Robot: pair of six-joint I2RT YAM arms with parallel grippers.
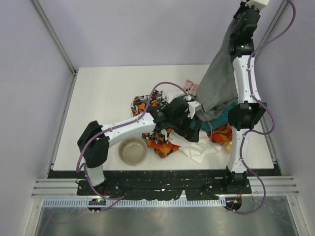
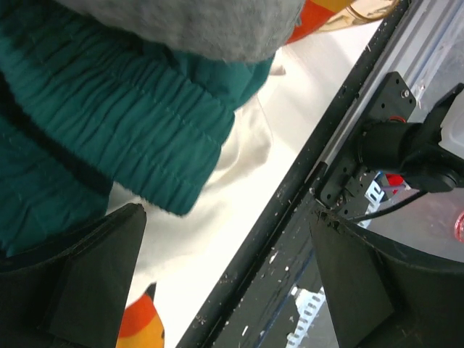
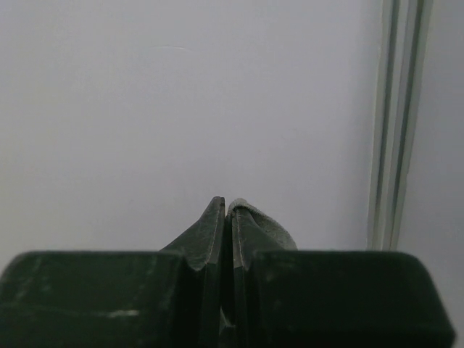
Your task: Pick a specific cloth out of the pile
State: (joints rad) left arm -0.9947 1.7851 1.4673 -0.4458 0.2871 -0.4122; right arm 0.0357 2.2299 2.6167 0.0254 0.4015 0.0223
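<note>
As the right hand (image 3: 226,209) pinches it, the cloth (image 1: 216,88) (soft grey) drapes long.

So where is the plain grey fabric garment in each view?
Top external: upper right, the grey garment hangs down onto the pile.
Left wrist: garment along top edge, over the ribbed teal cloth.
Right wrist: its fold pinched in the right gripper.
Shared landmark: the teal cloth, top and left-wrist views only.
</note>
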